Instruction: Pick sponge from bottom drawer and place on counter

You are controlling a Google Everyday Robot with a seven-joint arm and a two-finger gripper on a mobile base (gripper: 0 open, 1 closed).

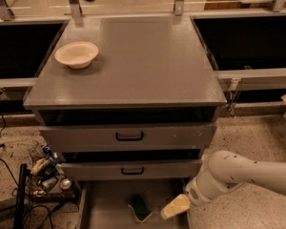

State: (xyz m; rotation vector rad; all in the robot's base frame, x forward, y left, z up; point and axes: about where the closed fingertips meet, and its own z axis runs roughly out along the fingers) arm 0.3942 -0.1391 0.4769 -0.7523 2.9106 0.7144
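Note:
The dark green sponge [140,208] lies on the floor of the pulled-out bottom drawer [107,204], near its front middle. My gripper [173,208], with cream-coloured fingers, hangs low over the drawer's right part, just to the right of the sponge and a little apart from it. The white arm reaches in from the lower right. The grey counter [148,61] spreads above the drawers.
A cream bowl [76,54] stands on the counter's left side. Two grey drawers with black handles [129,137] sit above the bottom drawer. Cables and small clutter [45,173] lie on the floor at left. Dark recessed bays flank the cabinet.

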